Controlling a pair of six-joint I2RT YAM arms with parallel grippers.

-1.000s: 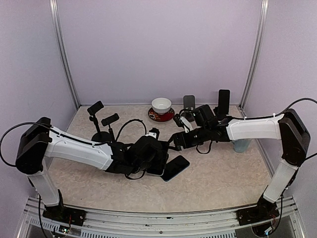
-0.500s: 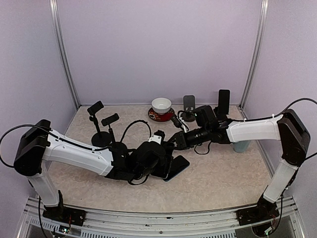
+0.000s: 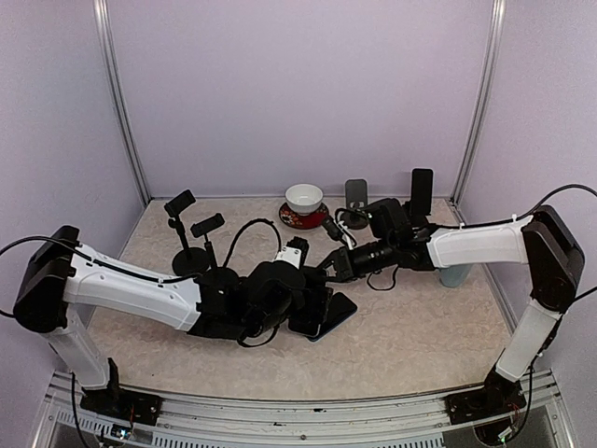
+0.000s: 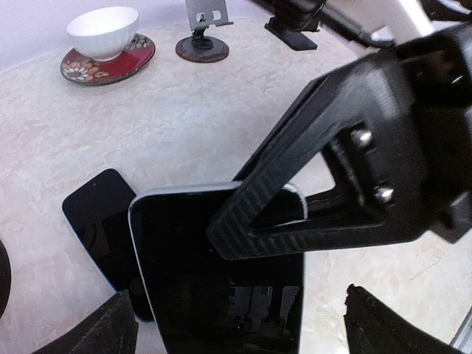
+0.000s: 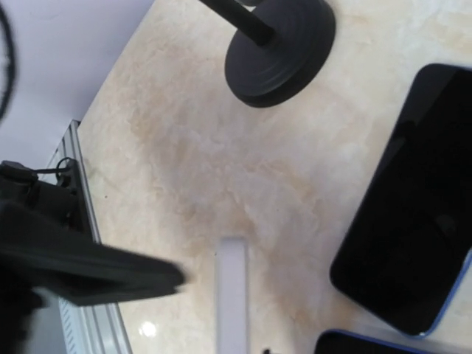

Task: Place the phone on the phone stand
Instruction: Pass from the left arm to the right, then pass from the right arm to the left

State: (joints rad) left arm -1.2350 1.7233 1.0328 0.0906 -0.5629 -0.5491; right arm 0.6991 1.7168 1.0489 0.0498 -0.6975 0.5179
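Right pincer (image 3: 321,273) has closed, seemingly on the phone (image 4: 221,287); left pincer (image 4: 240,328) opened.

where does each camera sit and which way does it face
top external: above and behind the bases, facing the back wall across the table; left arm and right arm show
left wrist: on the left arm, looking down at the phone; own fingertips in the bottom corners
right wrist: on the right arm, looking down at a stand base; blurred finger, whose unclear
shared: top external and left wrist show the bowl
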